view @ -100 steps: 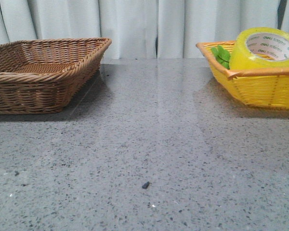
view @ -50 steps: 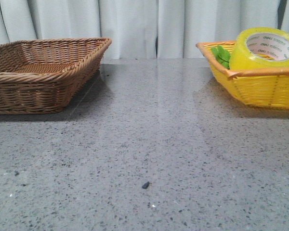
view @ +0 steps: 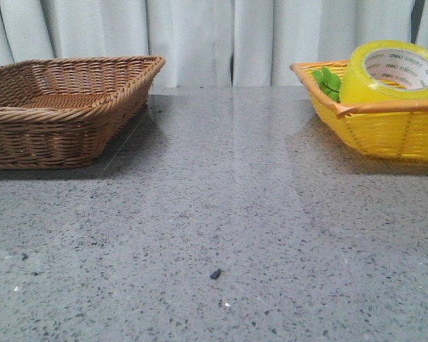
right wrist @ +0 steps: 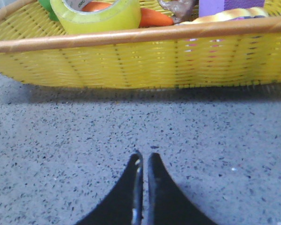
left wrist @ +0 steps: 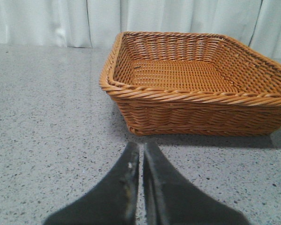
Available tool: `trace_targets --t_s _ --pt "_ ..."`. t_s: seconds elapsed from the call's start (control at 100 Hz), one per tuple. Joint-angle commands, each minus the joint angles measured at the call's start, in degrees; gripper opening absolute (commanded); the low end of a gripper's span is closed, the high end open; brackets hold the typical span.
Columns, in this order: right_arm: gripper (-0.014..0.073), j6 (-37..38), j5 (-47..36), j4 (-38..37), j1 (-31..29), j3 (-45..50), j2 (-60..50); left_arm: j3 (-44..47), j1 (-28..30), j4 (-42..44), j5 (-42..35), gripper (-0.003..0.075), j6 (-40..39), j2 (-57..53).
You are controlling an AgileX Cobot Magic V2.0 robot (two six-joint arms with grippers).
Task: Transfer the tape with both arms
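Note:
The roll of translucent yellow tape [view: 391, 71], with a white core printed in red and grey, lies tilted in the yellow basket [view: 385, 132] at the far right of the table. It also shows in the right wrist view [right wrist: 100, 14], inside the yellow basket [right wrist: 131, 61], beside an orange carrot [right wrist: 154, 18]. My right gripper [right wrist: 144, 157] is shut and empty, low over the grey table, short of that basket's near wall. My left gripper [left wrist: 141, 146] is shut and empty, just in front of the brown wicker basket [left wrist: 196, 101]. Neither arm shows in the front view.
The brown wicker basket [view: 64, 107] stands empty at the far left. Green leaves [view: 328, 82] lie behind the tape. A purple block [right wrist: 220, 6] and a brown object [right wrist: 178, 6] also lie in the yellow basket. A small dark speck [view: 215, 273] lies on the table. White curtains hang behind.

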Motion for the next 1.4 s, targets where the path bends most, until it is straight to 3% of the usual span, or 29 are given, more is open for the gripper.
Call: trace_targets --t_s 0.0,0.28,0.45,0.52,0.69,0.85,0.99,1.07,1.15,1.32,1.39 --pt "-0.0066 -0.5 -4.0 -0.6 -0.3 1.5 -1.1 0.5 0.2 0.6 -4.2 -0.0021 0.0 -1.6" --pt "-0.0066 -0.5 -10.7 -0.6 -0.3 1.5 -1.1 0.5 0.1 -0.6 -6.5 -0.0021 0.0 -1.6" --pt "-0.0066 -0.5 -12.0 -0.3 -0.3 1.5 -1.1 0.5 0.1 -22.4 -9.3 -0.0021 -0.5 -1.6" --pt "-0.0066 -0.5 -13.0 3.5 -0.3 1.5 -1.1 0.5 0.1 -28.3 -9.3 -0.0021 -0.5 -1.6" --pt "-0.0066 -0.5 -18.0 24.3 -0.3 1.5 -1.1 0.5 0.1 -29.2 -9.3 -0.0021 -0.5 -1.6" --pt "-0.0066 -0.5 -20.8 30.4 -0.3 1.5 -1.1 0.0 0.1 -32.6 -10.4 -0.0021 -0.5 -1.6" --pt "-0.0066 -0.5 -27.4 30.8 -0.3 0.8 -1.1 -0.9 0.1 -32.3 -10.0 -0.002 0.0 -1.6" --pt "-0.0066 -0.5 -26.8 30.8 -0.3 -1.7 -0.9 -3.2 0.1 -30.9 -7.4 -0.0014 2.0 -1.4" --pt "-0.0066 -0.5 -21.7 29.7 -0.3 -6.0 0.7 -8.5 0.1 -27.4 -1.6 0.0048 3.9 0.1" --pt "-0.005 -0.5 -4.8 15.1 -0.3 -19.0 11.2 -19.9 0.1 -19.9 6.8 0.0326 4.3 9.2" --pt "0.0008 -0.9 0.5 11.1 -0.3 -25.1 17.6 -23.9 0.1 -18.0 7.8 0.0364 5.3 14.1"
